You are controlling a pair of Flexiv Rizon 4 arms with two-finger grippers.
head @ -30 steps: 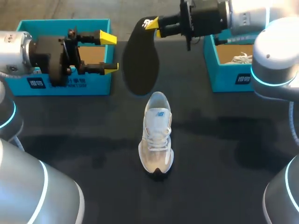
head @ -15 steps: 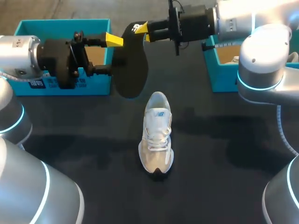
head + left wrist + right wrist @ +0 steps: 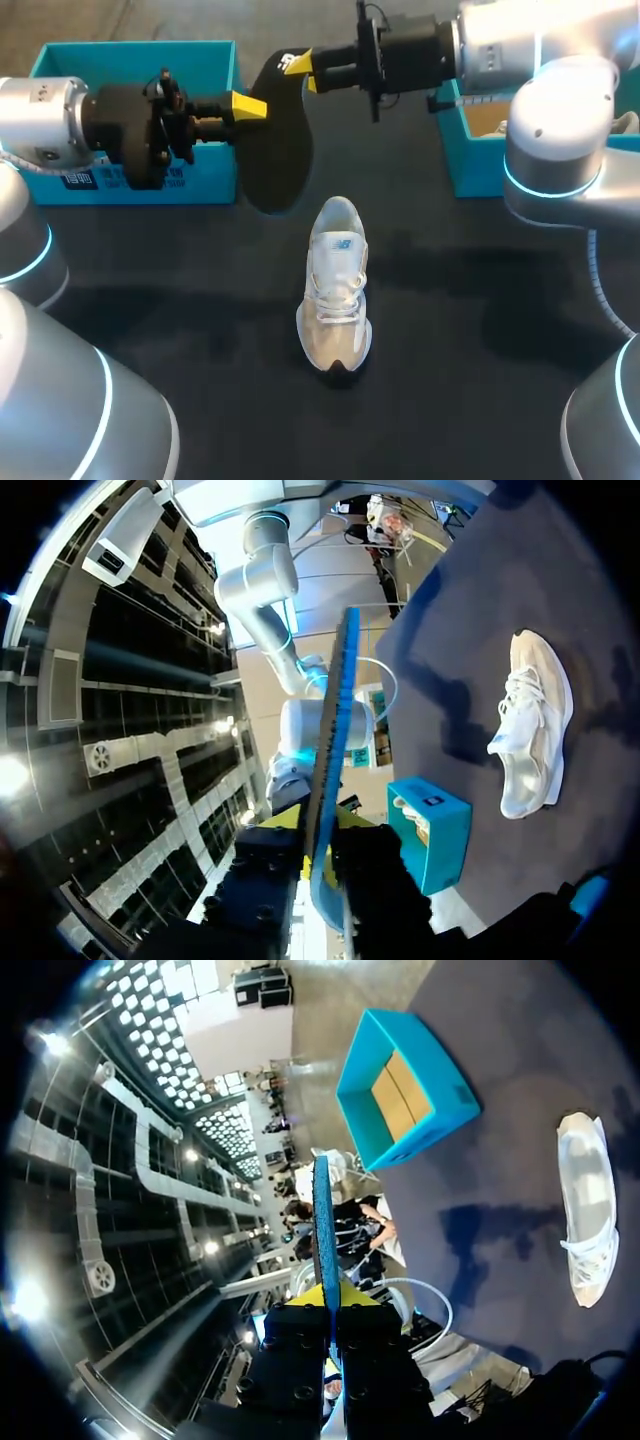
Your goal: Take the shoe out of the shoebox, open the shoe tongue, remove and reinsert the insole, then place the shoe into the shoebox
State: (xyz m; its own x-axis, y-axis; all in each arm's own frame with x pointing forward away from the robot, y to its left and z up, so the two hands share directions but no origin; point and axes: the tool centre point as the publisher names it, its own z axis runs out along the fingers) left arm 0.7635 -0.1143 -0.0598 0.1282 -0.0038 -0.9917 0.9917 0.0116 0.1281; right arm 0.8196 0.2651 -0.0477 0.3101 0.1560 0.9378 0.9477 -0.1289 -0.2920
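Insole (image 3: 272,150) held above bench (image 3: 480,350); we note left fingers (image 3: 249,105) and right fingers (image 3: 312,82) both clenched on it, shoe (image 3: 336,290) standing apart.

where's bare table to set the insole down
Bare table left of the shoe, nearer than the left box, and right of it, nearer than the right box. Crowded between the boxes: left gripper and right gripper hold the insole there.

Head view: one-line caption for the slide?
Black insole clamped by both the left gripper and the right gripper, hanging above the table behind the white shoe.
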